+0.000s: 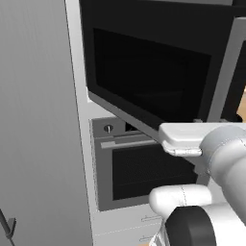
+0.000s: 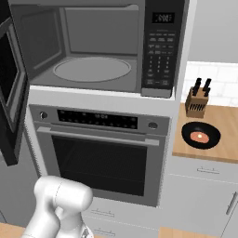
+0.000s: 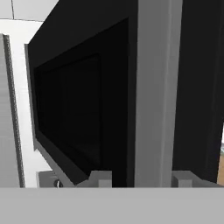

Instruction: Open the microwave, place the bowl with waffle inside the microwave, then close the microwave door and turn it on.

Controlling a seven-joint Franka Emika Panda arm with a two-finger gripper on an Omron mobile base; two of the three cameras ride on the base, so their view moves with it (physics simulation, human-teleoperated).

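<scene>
The microwave (image 2: pixel 97 46) is built into the cabinet column above the steel wall oven (image 2: pixel 100 153). Its grey cavity is exposed, and the round turntable (image 2: pixel 92 69) lies bare on the cavity floor. The keypad strip (image 2: pixel 160 49) runs down the right side of the unit.

The microwave door (image 1: pixel 149 72) is swung out wide to the left. In the right base view it appears edge-on at the left border (image 2: pixel 11 88). In the left base view its dark window faces the camera, and the long grey bar handle (image 1: pixel 223 72) runs along its free edge.

In the hand view, the gripper (image 3: pixel 140 179) straddles the handle (image 3: pixel 157 92). One fingertip (image 3: pixel 100 178) sits to the left of the bar and the other to its right. The jaws stand apart with the bar between them. Whether the pads actually press on the bar cannot be determined from these views.

The bowl (image 2: pixel 201 135) rests on the wooden counter (image 2: pixel 225 125) to the right of the oven column, well apart from the microwave. It is dark and round, with a lighter item inside. A knife block (image 2: pixel 197 100) stands just behind it, against the tiled wall.
</scene>
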